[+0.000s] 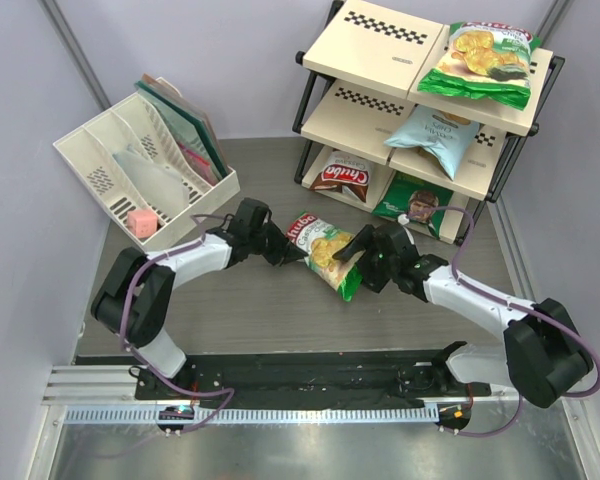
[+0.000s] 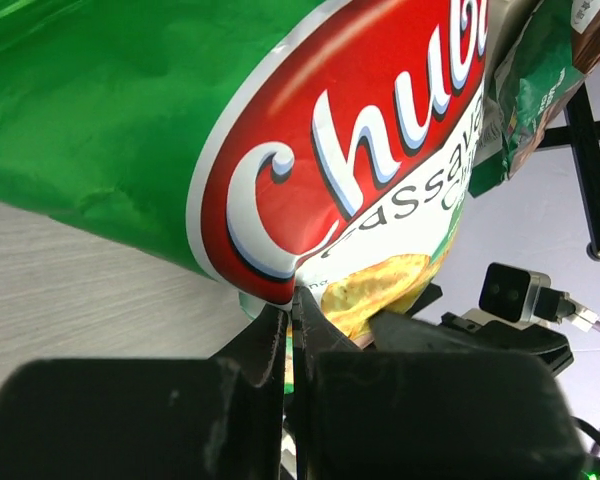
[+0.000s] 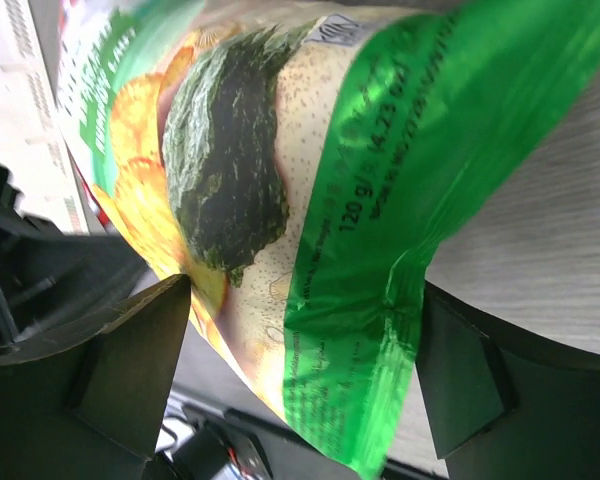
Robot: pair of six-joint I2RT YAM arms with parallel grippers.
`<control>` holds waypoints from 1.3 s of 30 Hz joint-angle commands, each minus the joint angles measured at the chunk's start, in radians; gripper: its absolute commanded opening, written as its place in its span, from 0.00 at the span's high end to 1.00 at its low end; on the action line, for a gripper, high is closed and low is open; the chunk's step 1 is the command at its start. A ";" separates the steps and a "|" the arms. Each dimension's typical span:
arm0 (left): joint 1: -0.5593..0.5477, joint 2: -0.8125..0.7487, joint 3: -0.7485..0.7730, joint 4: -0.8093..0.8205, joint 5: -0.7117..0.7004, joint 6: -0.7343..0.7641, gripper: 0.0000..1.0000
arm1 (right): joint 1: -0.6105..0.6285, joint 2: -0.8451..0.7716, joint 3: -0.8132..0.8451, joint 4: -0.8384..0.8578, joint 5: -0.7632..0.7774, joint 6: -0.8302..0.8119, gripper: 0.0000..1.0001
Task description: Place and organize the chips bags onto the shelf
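Left gripper pressed together, pinching logo-end edge of green-and-white Chuba chips bag. Right gripper spread wide, 2 fingers straddling bag's opposite green end, gaps visible on both sides. Bag at table centre, between both arms, in front of 3-tier shelf. Shelf load: green bag on top tier's right board; light blue bag on middle tier; brown bag and dark green bag on bottom tier. White slotted organizer far left, pink cube inside.
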 commanded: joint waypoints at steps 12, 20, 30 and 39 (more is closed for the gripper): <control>-0.008 -0.054 -0.020 0.015 0.078 -0.027 1.00 | 0.033 0.032 -0.030 0.201 0.107 0.063 0.61; 0.040 -0.096 0.053 -0.248 0.043 0.127 0.98 | 0.033 0.041 -0.021 0.222 -0.022 -0.009 0.99; 0.227 -0.357 0.074 -0.619 -0.240 0.285 0.77 | 0.031 -0.017 0.157 0.078 -0.151 -0.242 0.99; 0.337 -0.454 0.060 -0.738 -0.353 0.316 0.78 | 0.025 0.009 0.384 0.023 -0.102 -0.302 0.99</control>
